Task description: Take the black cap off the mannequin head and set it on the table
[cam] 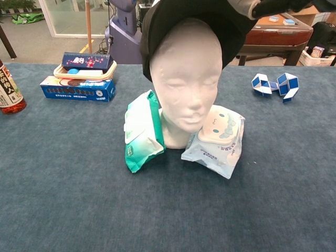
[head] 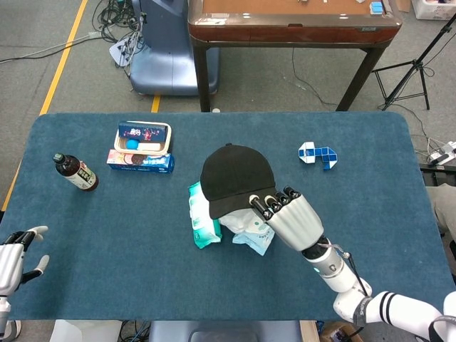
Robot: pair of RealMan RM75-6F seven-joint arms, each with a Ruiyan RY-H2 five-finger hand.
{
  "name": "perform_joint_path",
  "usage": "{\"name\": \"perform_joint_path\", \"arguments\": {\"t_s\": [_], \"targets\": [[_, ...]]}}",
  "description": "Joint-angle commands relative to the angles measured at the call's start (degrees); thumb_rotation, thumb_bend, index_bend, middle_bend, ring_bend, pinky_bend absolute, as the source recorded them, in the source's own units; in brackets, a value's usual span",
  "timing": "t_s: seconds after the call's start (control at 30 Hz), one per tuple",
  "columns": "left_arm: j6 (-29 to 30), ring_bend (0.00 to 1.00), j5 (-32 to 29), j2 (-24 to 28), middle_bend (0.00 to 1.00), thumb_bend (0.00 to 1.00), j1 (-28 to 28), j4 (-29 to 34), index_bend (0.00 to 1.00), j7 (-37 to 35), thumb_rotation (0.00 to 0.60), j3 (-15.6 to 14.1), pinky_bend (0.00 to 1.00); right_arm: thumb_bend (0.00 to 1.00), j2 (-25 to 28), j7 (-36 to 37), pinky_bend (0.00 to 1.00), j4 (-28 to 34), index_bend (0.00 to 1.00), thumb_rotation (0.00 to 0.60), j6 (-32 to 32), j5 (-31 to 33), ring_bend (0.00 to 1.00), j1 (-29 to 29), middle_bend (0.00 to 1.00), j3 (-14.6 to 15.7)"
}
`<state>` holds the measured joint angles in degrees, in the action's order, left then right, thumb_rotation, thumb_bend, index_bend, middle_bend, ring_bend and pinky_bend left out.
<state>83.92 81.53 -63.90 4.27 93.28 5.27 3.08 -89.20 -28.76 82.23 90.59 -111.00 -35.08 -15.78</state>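
The black cap (head: 236,177) is tilted up and back over the white mannequin head (cam: 185,81), its brim raised so the whole face shows. In the chest view the cap (cam: 226,23) hangs around the top and right side of the head. My right hand (head: 288,217) grips the cap's brim from the front, its fingers curled around the edge. Only a sliver of that hand (cam: 268,6) appears at the chest view's top edge. My left hand (head: 13,260) hovers open above the table's near left corner, holding nothing.
Two wipe packs lean against the mannequin's base: a green one (cam: 140,131) and a pale blue one (cam: 216,140). A boxed stack (head: 141,148), a dark bottle (head: 75,172) and a blue-white snake puzzle (head: 318,154) lie on the blue table (head: 370,214).
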Motion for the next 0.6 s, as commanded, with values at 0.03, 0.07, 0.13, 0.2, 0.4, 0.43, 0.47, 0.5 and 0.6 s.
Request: {"name": "perform_joint_path", "arguments": {"t_s": [0.03, 0.07, 0.13, 0.2, 0.4, 0.43, 0.47, 0.5, 0.6], "targets": [[0.0, 0.29, 0.1, 0.0, 0.4, 0.3, 0.0, 0.0, 0.27, 0.1, 0.6, -0.1, 0.52, 0.49, 0.0, 0.0, 1.0, -1.5, 0.79, 0.6, -0.3, 0.3, 1.0, -1.0, 1.0, -0.8], [0.0, 0.29, -0.1, 0.0, 0.4, 0.3, 0.0, 0.0, 0.27, 0.0, 0.6, 0.0, 0.52, 0.49, -0.2, 0.2, 1.0, -2.4, 0.79, 0.6, -0.5, 0.6, 1.0, -1.4, 1.0, -1.2], [-0.1, 0.29, -0.3, 0.0, 0.4, 0.3, 0.0, -0.1, 0.27, 0.0, 0.6, 0.1, 0.52, 0.49, -0.5, 0.7, 1.0, -3.6, 0.79, 0.6, -0.6, 1.1, 1.0, -2.0, 1.0, -1.6], [-0.1, 0.29, -0.3, 0.0, 0.4, 0.3, 0.0, 0.0, 0.27, -0.1, 0.6, 0.1, 0.52, 0.49, -0.9, 1.3, 1.0, -5.0, 0.79, 0.6, -0.6, 1.7, 1.0, -2.7, 1.0, -2.1], [0.1, 0.29, -0.3, 0.1, 0.4, 0.3, -0.1, 0.0, 0.27, -0.4, 0.6, 0.1, 0.52, 0.49, -2.0, 3.0, 1.0, -8.2, 0.8, 0.6, 0.7, 2.6, 1.0, -4.0, 1.0, -2.8], [0.1, 0.29, -0.3, 0.1, 0.4, 0.3, -0.1, -0.1, 0.27, -0.4, 0.6, 0.1, 0.52, 0.49, -2.1, 3.3, 1.0, -8.5, 0.8, 0.6, 1.0, 2.7, 1.0, -4.1, 1.0, -2.8], [0.1, 0.29, -0.3, 0.1, 0.4, 0.3, -0.1, -0.1, 0.27, -0.5, 0.6, 0.1, 0.52, 0.49, -2.1, 3.5, 1.0, -8.8, 0.8, 0.6, 1.3, 2.7, 1.0, -4.3, 1.0, -2.9], [0.1, 0.29, -0.2, 0.1, 0.4, 0.3, -0.1, 0.0, 0.27, -0.5, 0.6, 0.1, 0.52, 0.49, -2.1, 3.6, 1.0, -9.0, 0.81, 0.6, 1.5, 2.7, 1.0, -4.4, 1.0, -2.9], [0.1, 0.29, -0.2, 0.1, 0.4, 0.3, -0.1, 0.0, 0.27, -0.4, 0.6, 0.1, 0.52, 0.49, -1.9, 3.6, 1.0, -9.2, 0.81, 0.6, 2.3, 2.7, 1.0, -4.8, 1.0, -3.2]]}}
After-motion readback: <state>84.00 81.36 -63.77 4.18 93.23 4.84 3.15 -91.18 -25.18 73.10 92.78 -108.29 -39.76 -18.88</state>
